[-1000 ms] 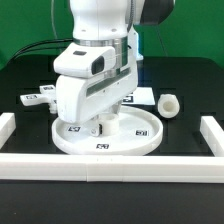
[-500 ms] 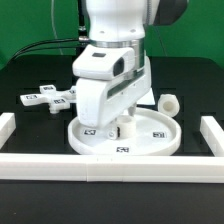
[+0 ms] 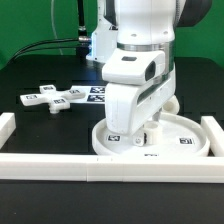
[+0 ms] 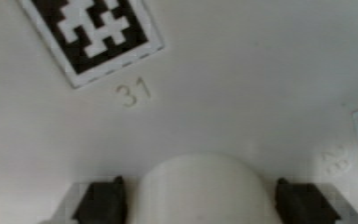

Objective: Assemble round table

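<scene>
The large rimmed round disc (image 3: 192, 146) lies flat on the black table towards the exterior view's right, close to the front border bar. My gripper (image 3: 148, 133) stands straight down over the disc's middle, shut on the raised white hub (image 4: 208, 185) there. The black pads (image 4: 101, 200) press the hub from both sides. The wrist view shows the disc's surface (image 4: 229, 100) with a tag and the number 31. The cross-shaped base (image 3: 55, 97) lies at the left. The short cylinder leg (image 3: 173, 102) peeks out behind the arm at the right.
White border bars run along the front (image 3: 60, 166), the left (image 3: 6, 126) and the right (image 3: 214, 126). The marker board (image 3: 96, 94) lies behind the base. Black cables hang at the back left.
The gripper and the disc have slid together towards the exterior view's right, from the middle to near the right border bar. The base and the leg have stayed put.
</scene>
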Available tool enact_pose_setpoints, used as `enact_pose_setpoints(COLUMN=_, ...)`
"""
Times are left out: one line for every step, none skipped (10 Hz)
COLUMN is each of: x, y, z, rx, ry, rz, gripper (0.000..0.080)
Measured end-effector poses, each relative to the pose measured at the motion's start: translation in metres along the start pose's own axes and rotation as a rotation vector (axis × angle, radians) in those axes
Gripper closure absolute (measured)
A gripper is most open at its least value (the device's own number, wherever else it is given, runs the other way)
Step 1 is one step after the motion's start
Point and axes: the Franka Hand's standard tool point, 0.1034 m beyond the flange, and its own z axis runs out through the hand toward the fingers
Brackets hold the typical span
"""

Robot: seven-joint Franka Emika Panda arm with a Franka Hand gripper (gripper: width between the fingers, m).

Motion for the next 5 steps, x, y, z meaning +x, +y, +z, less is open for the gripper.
enact_pose_setpoints(x=-0.0002, y=0.0001, z=-0.0004, rx=0.009, ry=-0.007, rz=0.004, gripper=0.0393)
enact_pose_setpoints(x=-0.0004, y=0.0002, z=-0.0006, rx=0.011, ry=-0.009, rz=0.004, gripper=0.0393)
enact_pose_setpoints(x=-0.0006, y=0.0002, z=-0.0005, rx=0.011, ry=-0.009, rz=0.005, gripper=0.0393)
enact_pose_setpoints(x=-0.0007, y=0.0002, z=-0.0004, rx=0.011, ry=-0.009, rz=0.005, gripper=0.0393)
enact_pose_setpoints(x=-0.0007, y=0.0002, z=-0.0004, rx=0.011, ry=-0.009, rz=0.005, gripper=0.0194)
